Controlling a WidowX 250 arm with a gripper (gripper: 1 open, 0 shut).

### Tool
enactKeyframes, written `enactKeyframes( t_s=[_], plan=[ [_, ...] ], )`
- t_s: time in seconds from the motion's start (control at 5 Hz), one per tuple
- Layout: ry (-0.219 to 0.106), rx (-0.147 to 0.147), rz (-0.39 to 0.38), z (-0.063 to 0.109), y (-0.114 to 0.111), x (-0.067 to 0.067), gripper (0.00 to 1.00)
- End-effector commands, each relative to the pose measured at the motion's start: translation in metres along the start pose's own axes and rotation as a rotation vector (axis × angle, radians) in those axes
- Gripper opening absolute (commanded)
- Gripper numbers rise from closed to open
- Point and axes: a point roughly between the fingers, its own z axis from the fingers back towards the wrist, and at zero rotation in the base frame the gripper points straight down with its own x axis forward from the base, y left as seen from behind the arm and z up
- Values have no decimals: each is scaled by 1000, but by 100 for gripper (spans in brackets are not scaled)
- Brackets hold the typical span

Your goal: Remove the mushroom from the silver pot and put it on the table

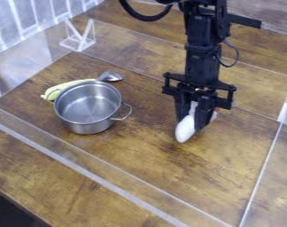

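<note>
Silver pot [89, 106] empty, mushroom [188, 128] outside.

So the arm [203, 40] is all black, a slim stack of boxy segments, matte with a few glossy spots catching light. A thick black cable [143, 12] loops out from the top of it toward 10 o'clock and curves back in. Down low there's a wide black crossbar, kind of a flat bracket sticking out at 3 and 9 o'clock, and the tool [196, 121] under it has two short dark fingers [207, 113]. Too small to make out screws or markings.
</note>
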Motion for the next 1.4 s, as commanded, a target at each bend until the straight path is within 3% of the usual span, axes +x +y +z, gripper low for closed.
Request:
enactKeyframes(
  t_s=[0.0,0.2,0.4,0.6,0.8,1.0,1.2],
  plan=[
    [-69,-9,26,28,1,11,100],
    [-71,-11,50,29,1,18,100],
    [-77,-6,47,44,7,2,100],
    [-110,-4,36,71,11,-21,100],
    [-160,18,59,86,-1,-25,100],
    [-192,30,83,83,-11,-21,100],
    [-191,35,57,73,-18,-19,100]
  ],
)
